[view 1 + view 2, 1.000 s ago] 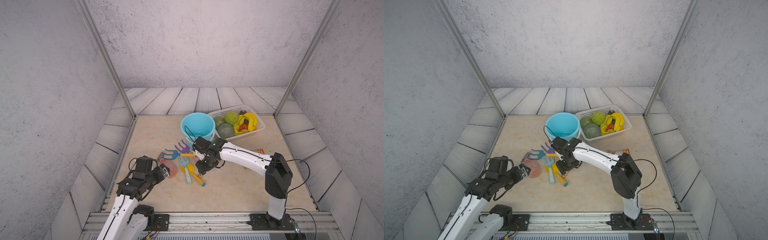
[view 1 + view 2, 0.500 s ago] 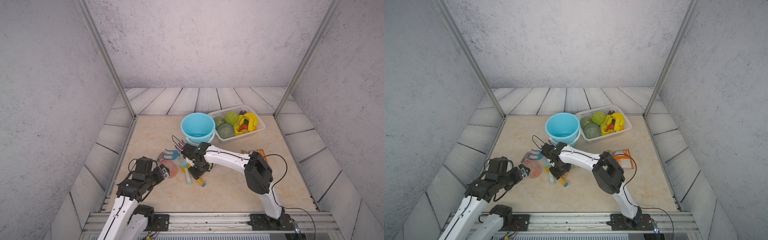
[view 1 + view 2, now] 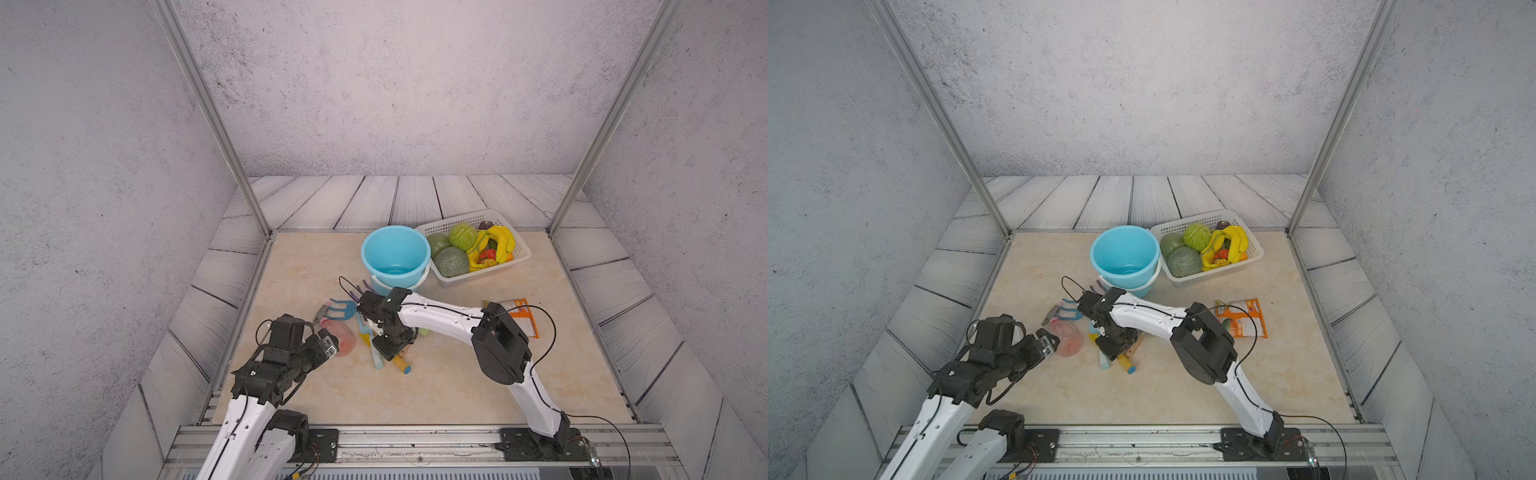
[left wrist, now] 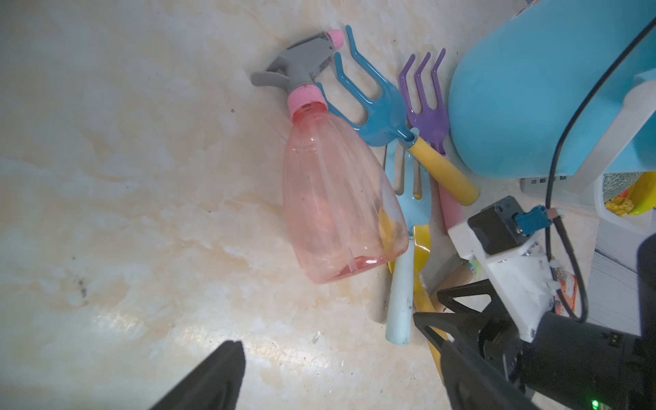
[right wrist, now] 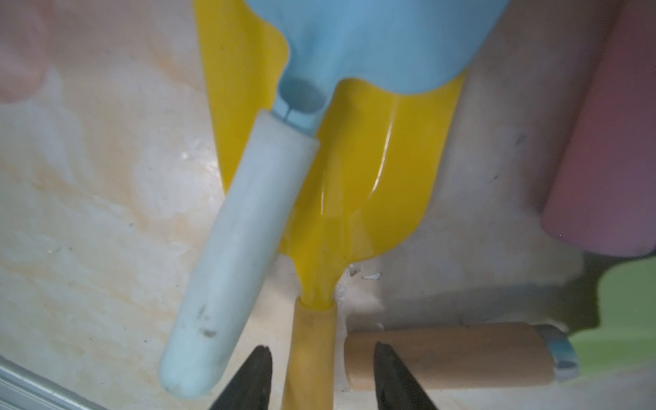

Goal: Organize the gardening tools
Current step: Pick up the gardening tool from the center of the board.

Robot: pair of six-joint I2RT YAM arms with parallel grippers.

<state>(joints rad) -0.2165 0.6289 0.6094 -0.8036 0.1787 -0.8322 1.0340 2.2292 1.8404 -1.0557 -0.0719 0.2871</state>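
Observation:
The gardening tools lie in a heap in front of the blue bucket (image 3: 395, 249). My right gripper (image 5: 321, 369) is down on the heap, open, its fingers either side of the yellow trowel (image 5: 355, 177) handle with small gaps. Beside it lie the light-blue fork (image 5: 234, 248) and the green shovel's wooden handle (image 5: 443, 355). The teal fork (image 4: 372, 106) and purple rake (image 4: 426, 106) lie toward the bucket. My left gripper (image 3: 330, 347) hangs open at the base of the pink spray bottle (image 4: 337, 198), holding nothing.
A white basket (image 3: 521, 253) of fruit and vegetables stands right of the bucket at the back. An orange packet (image 3: 523, 316) lies flat behind the right arm's elbow. Metal frame posts and a front rail border the floor.
My right gripper has swung left and toward the front and come down over the trowel handle, its jaws narrowing. The left arm has stayed still.

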